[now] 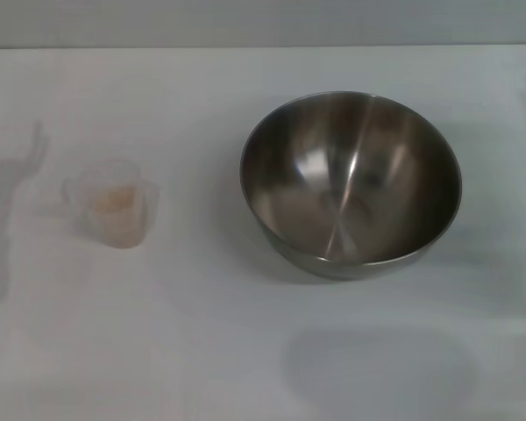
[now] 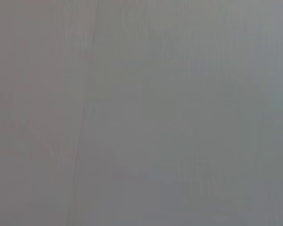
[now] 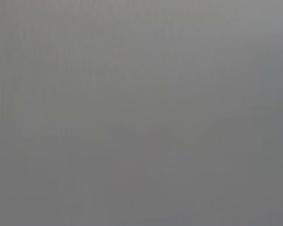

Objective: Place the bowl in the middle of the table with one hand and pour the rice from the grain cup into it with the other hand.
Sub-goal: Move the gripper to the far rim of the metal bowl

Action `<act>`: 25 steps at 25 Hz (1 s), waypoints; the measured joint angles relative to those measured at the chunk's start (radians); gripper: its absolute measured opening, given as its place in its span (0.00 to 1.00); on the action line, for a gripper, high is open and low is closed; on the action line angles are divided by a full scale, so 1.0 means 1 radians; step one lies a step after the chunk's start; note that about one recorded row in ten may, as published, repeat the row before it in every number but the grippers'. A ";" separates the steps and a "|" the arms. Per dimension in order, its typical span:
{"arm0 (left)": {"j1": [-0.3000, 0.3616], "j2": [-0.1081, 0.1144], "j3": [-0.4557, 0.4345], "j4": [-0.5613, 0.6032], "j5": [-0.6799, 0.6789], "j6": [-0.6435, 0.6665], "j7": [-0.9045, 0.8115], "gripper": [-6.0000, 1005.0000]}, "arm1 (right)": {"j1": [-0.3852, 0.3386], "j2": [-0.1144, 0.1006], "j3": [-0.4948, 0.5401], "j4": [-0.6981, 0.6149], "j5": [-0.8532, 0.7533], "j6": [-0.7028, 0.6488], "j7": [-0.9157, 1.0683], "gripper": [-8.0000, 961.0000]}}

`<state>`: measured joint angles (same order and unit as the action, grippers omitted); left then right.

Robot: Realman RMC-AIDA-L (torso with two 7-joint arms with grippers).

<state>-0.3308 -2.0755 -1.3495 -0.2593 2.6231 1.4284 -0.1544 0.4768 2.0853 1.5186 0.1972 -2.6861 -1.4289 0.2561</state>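
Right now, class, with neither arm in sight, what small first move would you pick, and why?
Probably bring the right arm in toward the bowl. It stands empty on the table, right of centre, so it likely needs shifting first. The grain cup stands upright on the left, the rice inside it.

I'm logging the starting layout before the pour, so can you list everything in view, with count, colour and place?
bowl: one, shiny grey steel, upright and empty, right of the table's centre.
grain cup: one, clear frosted plastic, upright on the left side, apart from the bowl.
rice: one small pale beige heap, inside the grain cup.
table: one, white, under everything.
left gripper: not in view in any picture; its wrist view shows only a plain grey surface.
right gripper: not in view either; its wrist view is likewise plain grey.
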 joint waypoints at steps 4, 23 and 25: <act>0.000 0.000 0.000 0.000 0.000 0.000 0.000 0.84 | -0.001 0.000 0.000 -0.003 0.000 0.000 0.003 0.81; -0.001 0.000 -0.003 0.000 0.000 0.011 -0.002 0.84 | -0.012 -0.001 0.000 0.000 0.001 0.000 -0.010 0.81; -0.001 0.000 -0.004 0.000 0.000 0.011 -0.002 0.84 | -0.011 -0.001 0.000 0.000 0.001 -0.014 -0.053 0.81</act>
<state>-0.3314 -2.0755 -1.3530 -0.2592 2.6231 1.4391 -0.1565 0.4655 2.0847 1.5182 0.1977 -2.6855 -1.4429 0.2029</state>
